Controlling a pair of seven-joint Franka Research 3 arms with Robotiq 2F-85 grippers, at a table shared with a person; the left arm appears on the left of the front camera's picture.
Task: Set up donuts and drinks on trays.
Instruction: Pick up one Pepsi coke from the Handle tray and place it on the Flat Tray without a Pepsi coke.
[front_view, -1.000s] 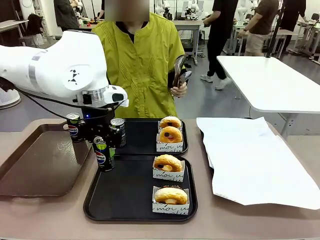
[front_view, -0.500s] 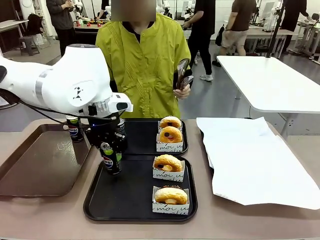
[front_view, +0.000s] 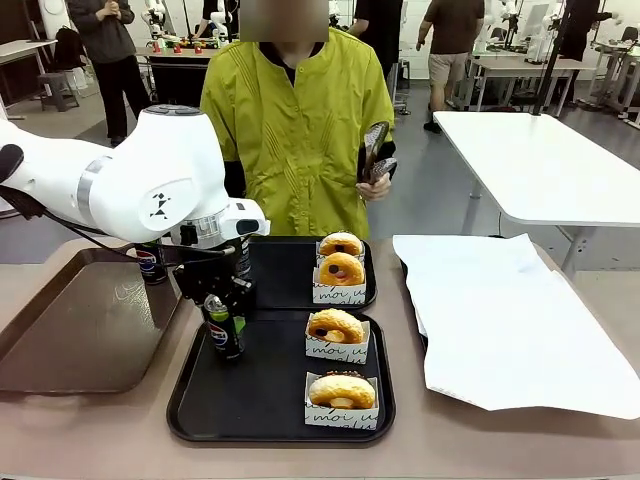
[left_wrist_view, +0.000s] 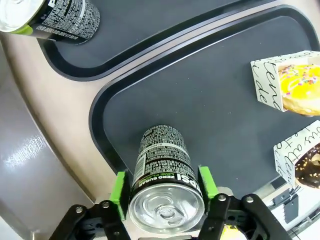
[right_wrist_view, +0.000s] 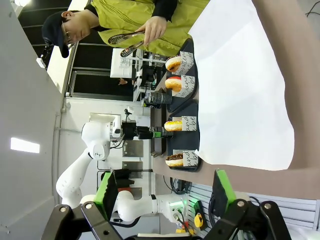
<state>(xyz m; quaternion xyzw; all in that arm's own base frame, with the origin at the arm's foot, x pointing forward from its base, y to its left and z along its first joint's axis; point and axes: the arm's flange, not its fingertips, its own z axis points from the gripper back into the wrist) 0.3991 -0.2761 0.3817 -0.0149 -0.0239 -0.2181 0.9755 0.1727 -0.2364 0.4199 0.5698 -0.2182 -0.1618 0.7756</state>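
Observation:
My left gripper is over the left end of the near black tray. A black Pepsi can stands upright on that tray between its green pads. The jaws look slightly open, the pads just off the can's sides. A second can stands on the far black tray, half hidden by the arm. Each tray holds two sleeved donuts. My right gripper is open with nothing between its fingers.
A third can stands at the back of the brown tray on the left. White paper covers the table's right side. The person holds metal tongs upright behind the far tray.
My left arm moved right and down with the can, which now stands on the near tray. The jaws have loosened around it. The person moved the tongs slightly right and down.

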